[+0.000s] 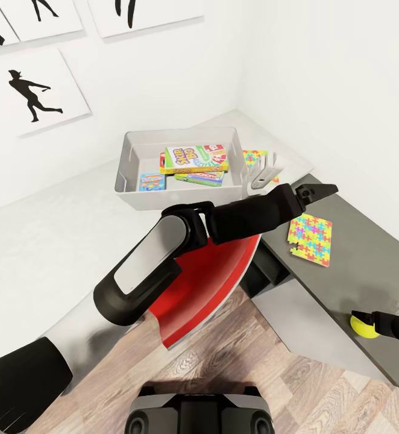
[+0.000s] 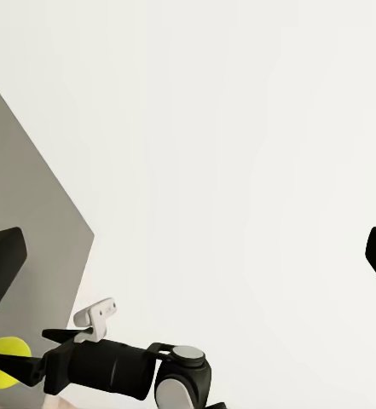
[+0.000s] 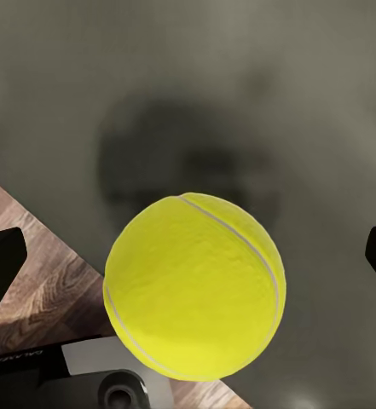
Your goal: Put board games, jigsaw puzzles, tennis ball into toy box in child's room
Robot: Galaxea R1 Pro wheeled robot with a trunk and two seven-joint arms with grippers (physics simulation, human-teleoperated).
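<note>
**Status: games boxed, ball and puzzles pending**

The toy box (image 1: pixel 127 158) on the pale tabletop (image 1: pixel 43 241) already holds board games (image 1: pixel 194 160). One jigsaw puzzle (image 1: pixel 310 237) lies on the lower dark side table (image 1: pixel 356 271); a second (image 1: pixel 255 158) lies just to the right of the box.

The tennis ball (image 3: pixel 194 286) sits at the side table's near edge, between the spread fingers of the right claw (image 1: pixel 368 322), not yet clamped. The left claw (image 1: pixel 320 191), fingers apart and empty, hovers above the first puzzle.

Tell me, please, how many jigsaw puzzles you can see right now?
2: one jigsaw puzzle lies flat on the dark side table; the other lies on the pale table beside the toy box, partly hidden.
</note>
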